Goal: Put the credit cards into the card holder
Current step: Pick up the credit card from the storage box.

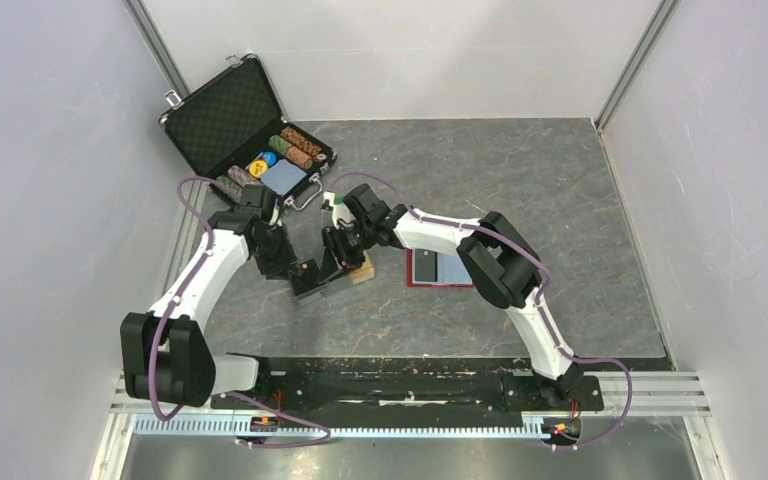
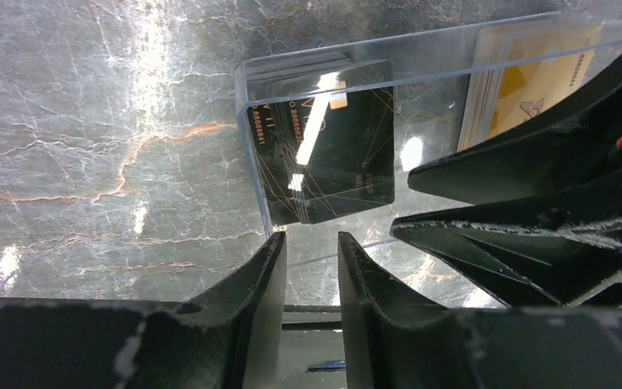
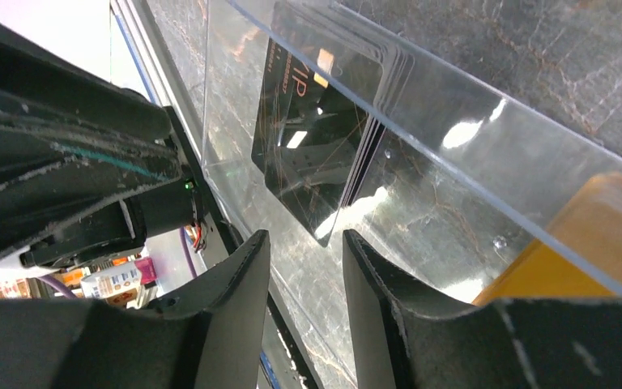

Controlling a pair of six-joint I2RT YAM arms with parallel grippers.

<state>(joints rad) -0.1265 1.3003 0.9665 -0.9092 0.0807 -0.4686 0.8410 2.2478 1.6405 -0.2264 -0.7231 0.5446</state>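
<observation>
Left end effector (image 2: 312, 239) faces right end effector (image 3: 306, 237) across a clear box (image 2: 324, 61).

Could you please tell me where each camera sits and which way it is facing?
Top external: fixed above and behind the bases, looking down on the table; left arm and right arm show.
Left wrist: on the left arm, facing the clear box of dark cards; left tool at bottom.
Right wrist: on the right arm, facing that box; right tool at bottom.
Shared: both wrist views see the same box and cards.
</observation>
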